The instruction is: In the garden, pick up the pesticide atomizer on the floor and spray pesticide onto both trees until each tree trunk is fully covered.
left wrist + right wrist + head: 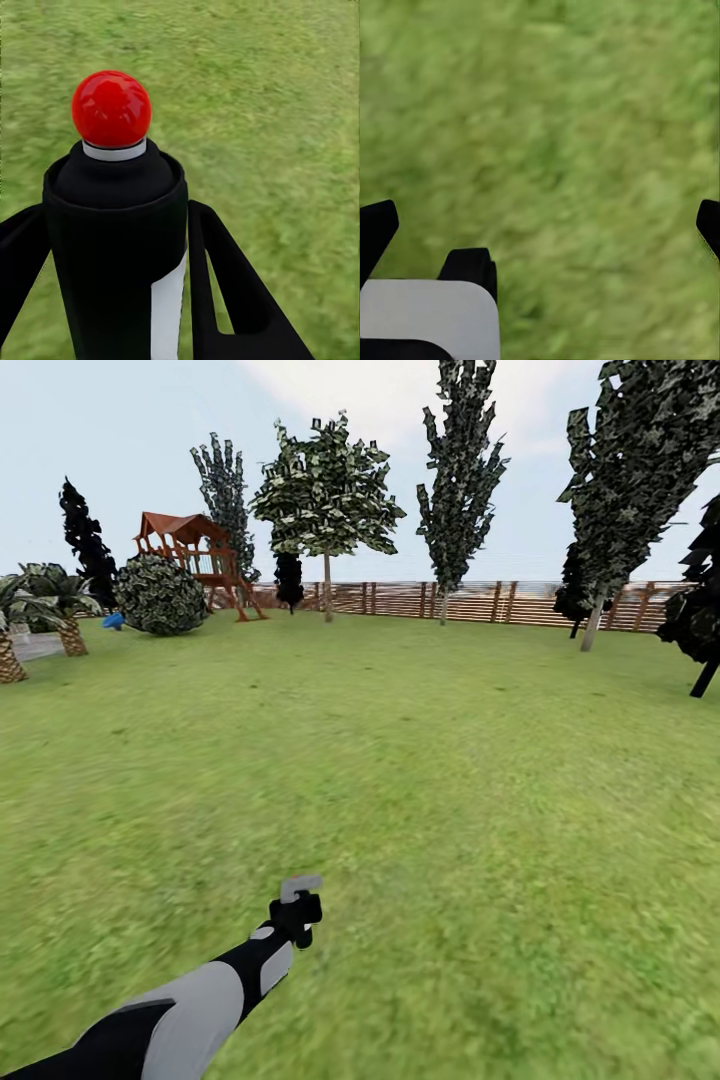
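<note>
My left gripper [112,300] has its jaws clamped on the pesticide atomizer [116,217], a black bottle with a red ball cap [111,109], held over the lawn [450,780]. My right gripper [540,247] hangs jaws apart over grass, empty. Step in hand, as I judge it: carry the atomizer to a tree. The broad-crowned tree [327,500] stands far ahead by the fence [470,602], its trunk [327,588] thin at this range; a second tree [640,470] sits at the right. To do it well: keep the bottle upright, drive close, aim the nozzle square at the trunk before spraying.
</note>
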Tool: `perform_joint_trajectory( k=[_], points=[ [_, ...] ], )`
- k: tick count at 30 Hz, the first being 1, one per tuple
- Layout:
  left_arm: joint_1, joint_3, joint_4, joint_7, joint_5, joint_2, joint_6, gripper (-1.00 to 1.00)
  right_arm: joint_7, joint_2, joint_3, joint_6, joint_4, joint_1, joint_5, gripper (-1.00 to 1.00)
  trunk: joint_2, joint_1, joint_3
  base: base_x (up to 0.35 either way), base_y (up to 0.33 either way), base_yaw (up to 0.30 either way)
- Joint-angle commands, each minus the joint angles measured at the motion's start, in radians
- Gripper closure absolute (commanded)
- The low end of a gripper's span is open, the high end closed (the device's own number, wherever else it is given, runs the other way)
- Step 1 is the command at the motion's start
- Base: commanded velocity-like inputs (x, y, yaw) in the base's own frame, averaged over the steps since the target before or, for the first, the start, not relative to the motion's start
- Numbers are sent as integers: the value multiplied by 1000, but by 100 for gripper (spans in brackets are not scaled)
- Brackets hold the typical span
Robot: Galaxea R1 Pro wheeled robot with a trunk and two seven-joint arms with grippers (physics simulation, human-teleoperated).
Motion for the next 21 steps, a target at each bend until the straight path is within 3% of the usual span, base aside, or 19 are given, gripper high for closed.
perform_joint_trajectory(
  k=[1,7,12,21],
  points=[
    [-1,7,1,1,-6,1,-3,100,4,0,-9,-7,5,-2,4,-100,-1,1,-1,350,0,0],
    [-1,7,0,4,-4,4,-6,100,4,-4,-8,-18,5,-2,5,-100,-1,1,-1,350,0,0],
    [-1,8,0,1,50,11,-7,100,4,-4,-8,-18,5,-2,6,-100,-1,1,-1,350,0,0],
    [-1,6,-1,-2,95,11,-6,100,4,-4,-8,-18,5,-2,6,-100,-1,1,-1,350,0,106]
  ],
)
